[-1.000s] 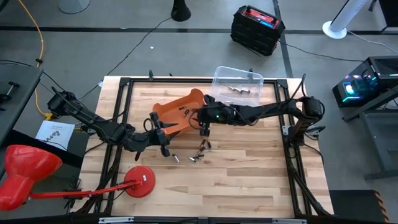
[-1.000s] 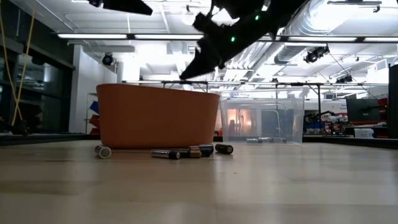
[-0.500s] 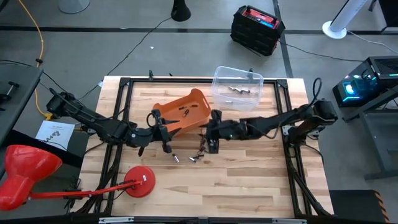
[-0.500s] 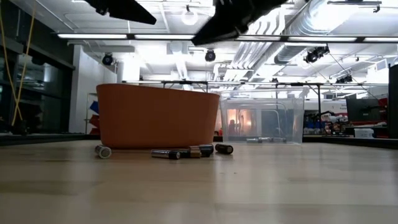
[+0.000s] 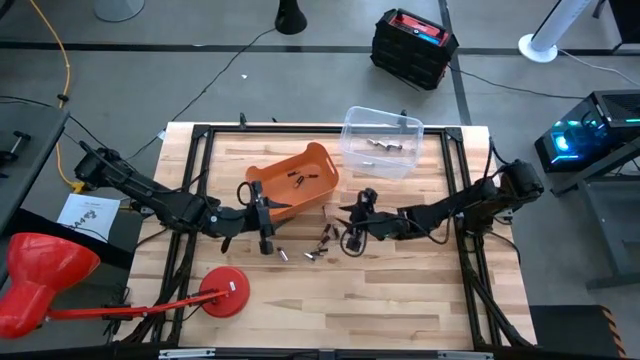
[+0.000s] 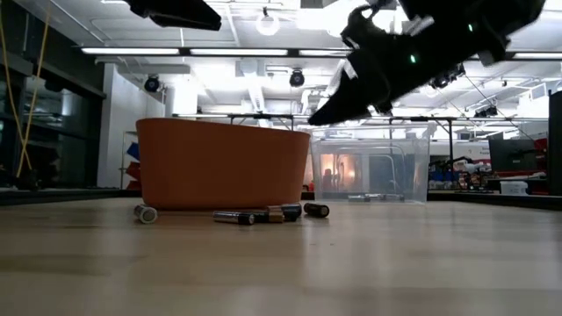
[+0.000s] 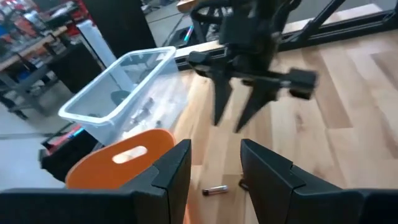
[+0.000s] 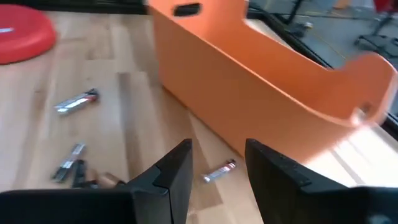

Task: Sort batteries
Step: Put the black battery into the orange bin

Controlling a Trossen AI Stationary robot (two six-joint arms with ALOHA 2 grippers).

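Observation:
Loose batteries lie on the wooden table near the orange bin: one (image 5: 283, 255), one (image 5: 310, 255) and a small cluster (image 5: 325, 236); the low view shows them in a row (image 6: 263, 213). More batteries lie inside the orange bin (image 5: 293, 185) and the clear bin (image 5: 383, 140). My left gripper (image 5: 262, 226) hovers open at the orange bin's near left corner, above the table. My right gripper (image 5: 350, 228) hovers open to the right of the cluster, pointing toward the orange bin (image 8: 261, 68). In the right wrist view, batteries (image 8: 219, 171) (image 8: 78, 102) lie ahead of its fingers.
A red disc base (image 5: 225, 293) stands on the table's near left part, its red arm reaching off the near left edge. Black frame rails run along the table's left and right sides. Bare wood lies between the loose batteries and the near edge.
My right gripper has drawn back from over the orange bin's right end toward the table's near and right side, first rising, then coming lower, and has turned so that it points left toward the bin. The batteries and bins have stayed in place.

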